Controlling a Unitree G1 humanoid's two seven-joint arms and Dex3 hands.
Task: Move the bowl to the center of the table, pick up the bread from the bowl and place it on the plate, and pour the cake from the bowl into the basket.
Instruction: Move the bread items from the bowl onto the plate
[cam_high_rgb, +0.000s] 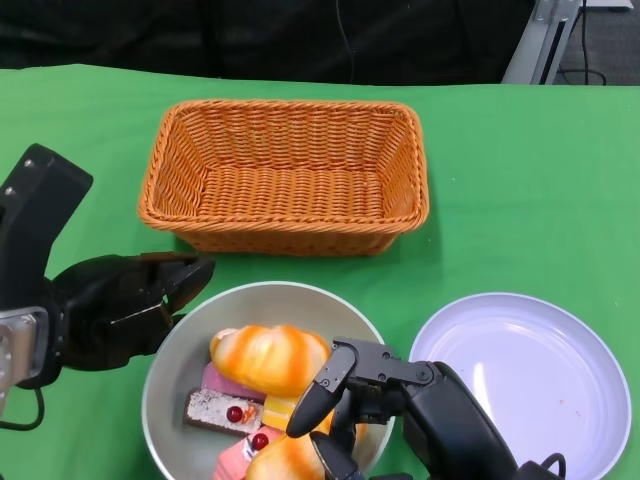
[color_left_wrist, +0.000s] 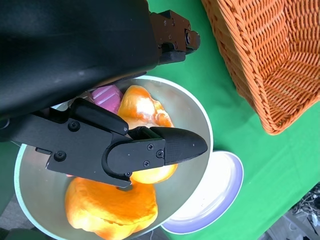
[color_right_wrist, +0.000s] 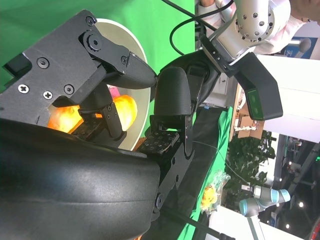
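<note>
Sitting at the lower centre of the head view: a grey bowl, crowded with two golden pieces of bread, a pink slice and a chocolate cake slice topped with a red cherry. Lying just behind the bowl, at upper centre: an empty orange wicker basket, its near wall close to the bowl's far rim. Resting at the lower right, just beside the bowl: a white plate with nothing on it. Spreading under everything: a green tablecloth, open to the right of the basket and along the far edge.

Hovering over the bowl's near right portion: the right hand, fingers closed and pointing about level above the bread, holding nothing that can be seen. Hovering open over the bowl's left rim: the left hand, fingers pointing right over the edge, one finger lying inside above the bread in the left wrist view.
</note>
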